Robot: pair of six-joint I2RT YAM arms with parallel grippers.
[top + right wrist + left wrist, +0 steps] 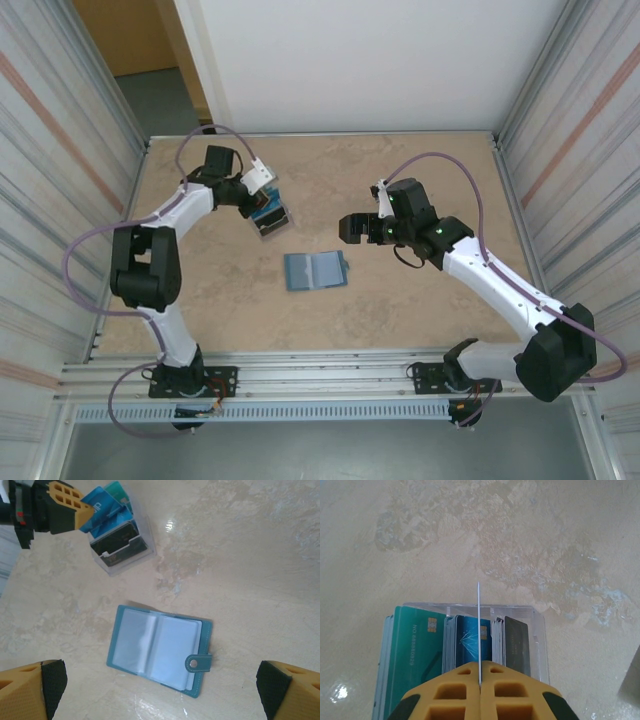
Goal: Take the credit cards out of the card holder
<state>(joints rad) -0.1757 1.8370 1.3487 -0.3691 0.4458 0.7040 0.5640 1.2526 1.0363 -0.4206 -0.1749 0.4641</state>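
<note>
Left wrist view resolves a credit card (pixel 478 630), edge-on, clamped by the left gripper (pixel 480 675) above the clear box (pixel 540 630). The right gripper (pixel 347 227), fully spread and empty, points down over the card holder (pixel 160 650).

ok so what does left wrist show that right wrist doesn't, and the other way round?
Left wrist, not right wrist: a credit card edge-on in the shut left end effector, and the gold chip on the teal-green card. Right wrist, not left wrist: the card holder lying open on the table, snap tab unfastened, with the right end effector open above it. Both: the left end effector above the clear tray.
</note>
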